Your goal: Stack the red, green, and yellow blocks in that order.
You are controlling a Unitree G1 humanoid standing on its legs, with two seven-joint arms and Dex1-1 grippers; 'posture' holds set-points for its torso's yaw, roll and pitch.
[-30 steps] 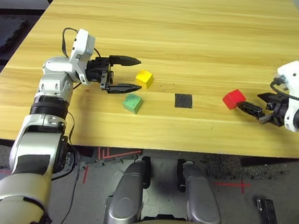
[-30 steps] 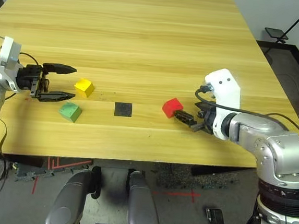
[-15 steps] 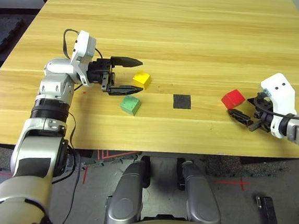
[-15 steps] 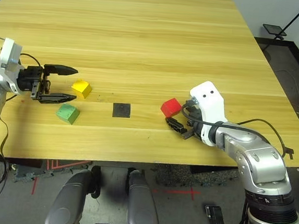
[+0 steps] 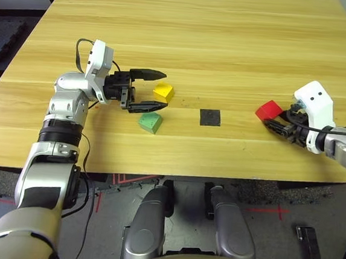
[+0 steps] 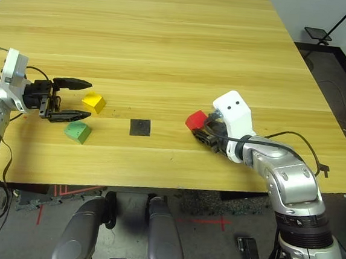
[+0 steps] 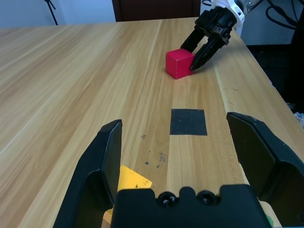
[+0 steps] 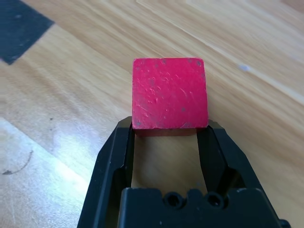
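Note:
The red block (image 5: 268, 110) sits on the table at the right, and my right gripper (image 8: 169, 129) is shut on its near edge, one finger on each side. The yellow block (image 5: 164, 93) rests at the left, level with the tips of my open left gripper (image 7: 173, 122); in the left wrist view it lies low between the two fingers (image 7: 107, 156). The green block (image 5: 150, 122) lies just nearer the table's front edge than the lower finger, outside the jaws.
A flat black square patch (image 5: 210, 117) is stuck to the wooden table (image 5: 205, 35) between the yellow and red blocks. The table's front edge runs a short way in front of the green block. A wide stretch of bare wood lies beyond the blocks.
My right gripper moved in from the right and closed its fingers on the red block. The left gripper stayed open beside the yellow block.

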